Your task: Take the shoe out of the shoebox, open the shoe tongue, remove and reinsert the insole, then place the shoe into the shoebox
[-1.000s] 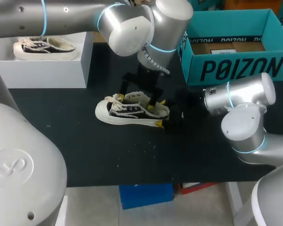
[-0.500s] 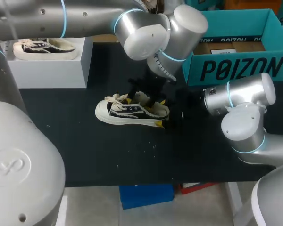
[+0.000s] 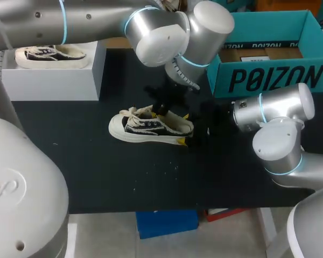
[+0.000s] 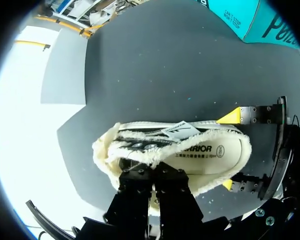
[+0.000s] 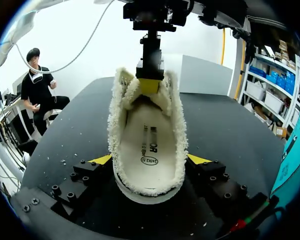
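Both hold the shoe (image 3: 151, 128): left jaws pinching tongue (image 5: 135, 95), right jaws clamping heel (image 5: 147, 192).

A black, matte table (image 3: 97, 177) fills the middle of the head view, its front edge running straight across the near side. Fine white specks (image 3: 169, 165) lie scattered over the middle of the surface, toward the front. At the rear left stands a white shoebox (image 3: 54, 80) with flat, plain sides, set directly on the tabletop. From the right wrist view the same tabletop (image 5: 225, 125) looks dark grey with a faint sheen, more specks (image 5: 55, 161) dot it, and the shoebox (image 5: 205, 75) shows a pale grey face. Light is bright and even, with soft shadows.
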Controlling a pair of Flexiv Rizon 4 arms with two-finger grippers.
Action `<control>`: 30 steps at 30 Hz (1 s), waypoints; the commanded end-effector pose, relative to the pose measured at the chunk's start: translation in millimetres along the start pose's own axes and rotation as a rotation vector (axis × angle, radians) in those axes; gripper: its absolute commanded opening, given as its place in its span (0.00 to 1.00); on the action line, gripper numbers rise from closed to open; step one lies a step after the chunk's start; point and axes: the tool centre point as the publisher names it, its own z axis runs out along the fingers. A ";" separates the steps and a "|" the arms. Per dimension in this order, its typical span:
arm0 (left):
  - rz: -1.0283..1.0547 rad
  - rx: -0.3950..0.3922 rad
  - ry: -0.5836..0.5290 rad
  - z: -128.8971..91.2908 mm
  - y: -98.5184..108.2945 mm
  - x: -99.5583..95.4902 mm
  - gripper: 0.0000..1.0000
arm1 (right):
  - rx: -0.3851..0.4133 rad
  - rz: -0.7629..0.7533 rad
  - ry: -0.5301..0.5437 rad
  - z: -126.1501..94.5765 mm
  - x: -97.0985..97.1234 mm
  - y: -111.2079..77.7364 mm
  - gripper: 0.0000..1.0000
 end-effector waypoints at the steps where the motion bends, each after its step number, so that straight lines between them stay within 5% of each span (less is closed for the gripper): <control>1: -0.011 0.045 0.033 -13.1 8.6 -15.3 0.00 | 0.004 0.002 0.001 2.9 -1.0 0.3 0.00; 14: -0.079 0.122 0.068 -33.3 10.2 -36.3 0.00 | 0.004 0.002 0.001 2.9 -1.0 0.3 0.00; 30: -0.175 0.155 0.082 -29.7 26.0 -79.3 0.00 | 0.004 0.002 0.001 2.9 -1.0 0.3 0.00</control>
